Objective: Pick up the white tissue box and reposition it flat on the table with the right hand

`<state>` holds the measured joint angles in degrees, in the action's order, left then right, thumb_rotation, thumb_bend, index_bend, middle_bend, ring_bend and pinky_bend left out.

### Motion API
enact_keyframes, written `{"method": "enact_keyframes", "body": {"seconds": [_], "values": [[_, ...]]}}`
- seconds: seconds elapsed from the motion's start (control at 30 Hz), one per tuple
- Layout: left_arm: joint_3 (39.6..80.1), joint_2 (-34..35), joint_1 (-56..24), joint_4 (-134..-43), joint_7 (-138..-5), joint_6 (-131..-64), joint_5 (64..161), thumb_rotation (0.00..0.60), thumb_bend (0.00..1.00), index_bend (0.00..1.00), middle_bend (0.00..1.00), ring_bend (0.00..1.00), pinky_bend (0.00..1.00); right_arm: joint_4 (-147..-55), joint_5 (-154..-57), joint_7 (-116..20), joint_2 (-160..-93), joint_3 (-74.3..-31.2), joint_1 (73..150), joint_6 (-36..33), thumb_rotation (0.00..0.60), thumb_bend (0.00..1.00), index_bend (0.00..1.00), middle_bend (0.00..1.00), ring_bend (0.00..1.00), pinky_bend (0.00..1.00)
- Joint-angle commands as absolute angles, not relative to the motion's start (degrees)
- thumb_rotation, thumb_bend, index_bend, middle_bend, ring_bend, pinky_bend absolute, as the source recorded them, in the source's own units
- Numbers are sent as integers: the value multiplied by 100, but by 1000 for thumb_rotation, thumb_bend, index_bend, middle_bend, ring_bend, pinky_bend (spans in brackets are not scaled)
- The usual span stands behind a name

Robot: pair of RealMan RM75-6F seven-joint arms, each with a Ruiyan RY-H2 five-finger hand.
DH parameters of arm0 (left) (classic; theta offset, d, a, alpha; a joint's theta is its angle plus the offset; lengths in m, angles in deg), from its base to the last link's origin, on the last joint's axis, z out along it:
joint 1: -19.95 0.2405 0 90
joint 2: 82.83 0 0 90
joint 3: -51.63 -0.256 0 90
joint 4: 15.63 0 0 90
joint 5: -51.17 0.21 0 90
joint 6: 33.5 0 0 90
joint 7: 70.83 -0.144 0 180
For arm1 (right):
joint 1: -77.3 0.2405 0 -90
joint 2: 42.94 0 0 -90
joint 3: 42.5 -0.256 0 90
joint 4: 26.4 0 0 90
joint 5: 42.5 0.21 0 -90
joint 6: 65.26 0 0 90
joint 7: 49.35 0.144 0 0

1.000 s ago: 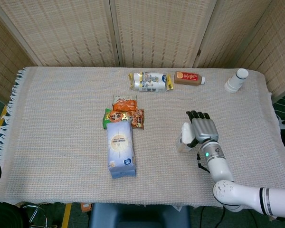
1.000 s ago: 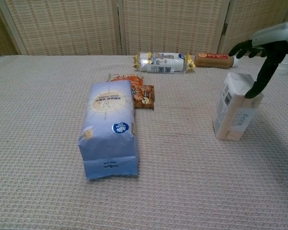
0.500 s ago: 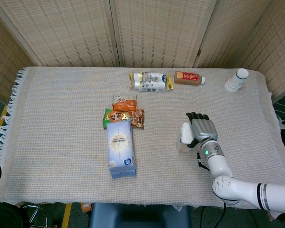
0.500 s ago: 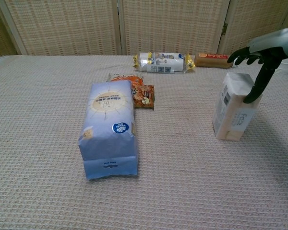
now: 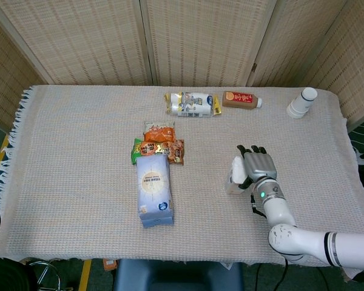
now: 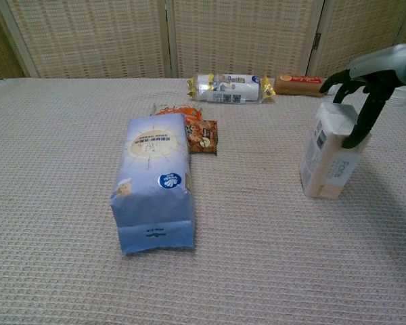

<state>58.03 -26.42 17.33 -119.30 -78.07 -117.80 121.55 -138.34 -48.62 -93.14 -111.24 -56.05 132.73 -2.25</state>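
Atop the upright tissue box point(image 6: 330, 154), right hand point(image 6: 367, 76) starts closing.

Table point(image 5: 79, 157) covered by a beige woven cloth, fringed at the left edge. Near the middle, a pale blue paper bag point(image 5: 154, 191) lying flat, with orange snack packets point(image 5: 159, 144) touching its far end. Along the far edge, a clear-wrapped white roll point(image 5: 193, 103), just beside it a brown bottle point(image 5: 241, 99) on its side, and well to the right a white cylinder point(image 5: 301, 102), possibly a cup stack. At right, white tissue box point(image 6: 330, 152) standing upright.
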Motion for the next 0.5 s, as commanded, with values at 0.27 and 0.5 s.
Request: {"method": "enact_keyframes", "body": {"seconds": [0.27,0.5], "values": [[5808,-2649,1732,-11931,-7795,-11767,12131,600,526,137,0,0,108,-13759,-5128,-9044,-11152,-5538,13259,-261,600,0,147,194,83,0],[5805,-2650,1730,-11937,-7809,-11765,12132,600,526,136,0,0,108,-13735,-5285,-8898,-11165,-5486,13235,-226,600,0,262,200,96,0]]}}
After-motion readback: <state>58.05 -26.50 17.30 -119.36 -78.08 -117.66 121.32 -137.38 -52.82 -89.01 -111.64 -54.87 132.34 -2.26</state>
